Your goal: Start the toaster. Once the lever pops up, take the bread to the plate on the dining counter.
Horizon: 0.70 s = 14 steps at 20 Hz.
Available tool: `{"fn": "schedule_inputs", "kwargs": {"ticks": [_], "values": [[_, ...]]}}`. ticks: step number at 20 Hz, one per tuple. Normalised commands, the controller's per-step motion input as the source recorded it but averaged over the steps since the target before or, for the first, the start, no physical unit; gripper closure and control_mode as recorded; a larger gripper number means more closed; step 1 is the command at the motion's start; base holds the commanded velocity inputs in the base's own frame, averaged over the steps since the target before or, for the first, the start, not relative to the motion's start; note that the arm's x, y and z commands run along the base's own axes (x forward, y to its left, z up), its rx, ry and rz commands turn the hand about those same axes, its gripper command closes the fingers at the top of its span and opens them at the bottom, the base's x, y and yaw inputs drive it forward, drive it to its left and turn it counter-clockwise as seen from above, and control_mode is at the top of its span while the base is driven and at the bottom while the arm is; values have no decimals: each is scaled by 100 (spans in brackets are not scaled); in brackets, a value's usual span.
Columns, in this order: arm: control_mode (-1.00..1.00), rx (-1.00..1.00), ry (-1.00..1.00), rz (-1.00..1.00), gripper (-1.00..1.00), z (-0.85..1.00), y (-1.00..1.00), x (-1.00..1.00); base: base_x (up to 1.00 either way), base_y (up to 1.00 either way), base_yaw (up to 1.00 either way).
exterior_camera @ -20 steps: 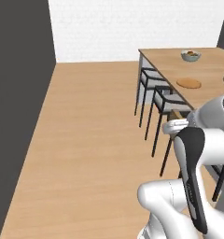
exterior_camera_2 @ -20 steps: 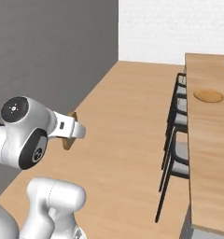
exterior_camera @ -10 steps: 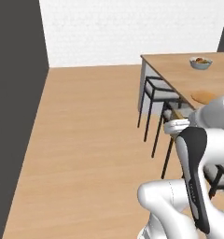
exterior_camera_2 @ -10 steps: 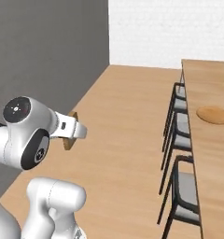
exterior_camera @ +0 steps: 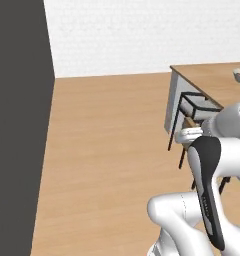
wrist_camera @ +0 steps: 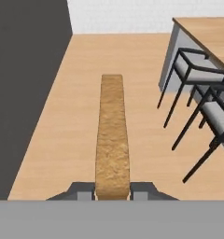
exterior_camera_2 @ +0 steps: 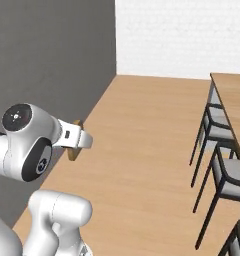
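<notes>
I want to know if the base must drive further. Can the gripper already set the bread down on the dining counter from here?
Probably not yet. The gripper holds the bread edge-on out over open floor, and the dining counter lies off to one side beyond the stools. Nothing blocks the floor ahead, so the base can likely close in.

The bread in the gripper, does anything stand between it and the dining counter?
The bread is clamped edge-on in the gripper. Dark-framed stools line the near side of the dining counter; otherwise open wood floor.
</notes>
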Motion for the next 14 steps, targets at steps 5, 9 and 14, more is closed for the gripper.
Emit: {"fn": "schedule_inputs", "kwargs": {"ticks": [5,9,14], "values": [[100,0,0,0,100,0,0,0,100,33,-15],[100,0,0,0,100,0,0,0,100,26,-15],[100,0,0,0,100,0,0,0,83,1,-42]]}}
